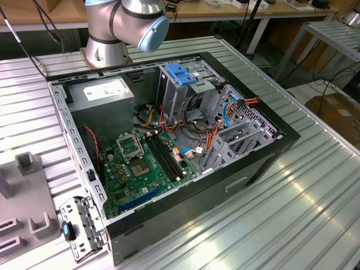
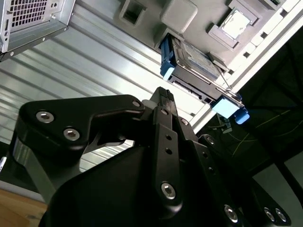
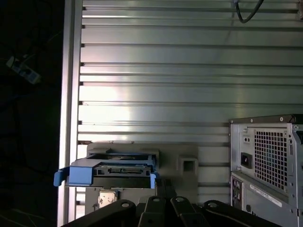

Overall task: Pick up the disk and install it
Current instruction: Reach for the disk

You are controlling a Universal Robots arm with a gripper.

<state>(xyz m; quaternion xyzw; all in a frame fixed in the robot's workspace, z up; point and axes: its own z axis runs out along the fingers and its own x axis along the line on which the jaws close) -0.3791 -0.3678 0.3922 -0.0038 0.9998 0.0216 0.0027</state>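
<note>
Gripper [image 3: 165,185] on the wrist of one arm [image 1: 129,22]: in both wrist views the fingers look drawn together with nothing between them. It hangs over the ribbed aluminium table [image 1: 281,225], near the disk [image 2: 194,61] and not touching it.

Count:
- Disk: 1. It stands upright in a grey moulded fixture [image 2: 180,14] close to the table's edge, connector end toward the gripper. It has 2 blue side rails, one along each long side, with the nearer tab at [image 2: 229,108].
- Computer case [image 1: 270,146]: 1. It lies on its side with the panel off. Its perforated rear shows in the first wrist view, well apart from the disk.
- Inside the case there is 1 grey power-supply box [image 1: 107,93] at the back, 1 metal drive cage with a blue plastic top [image 1: 183,76] and 1 green motherboard [image 1: 140,169].
- Hinged metal latch with a blue clip [image 1: 79,228]: 1. It is attached to the case's rear and swung open.

Obstructions: orange, red and blue cables [image 1: 211,135] bunch at the foot of the drive cage and run across the grey brackets beside it. Between the gripper and the disk there is bare table.
</note>
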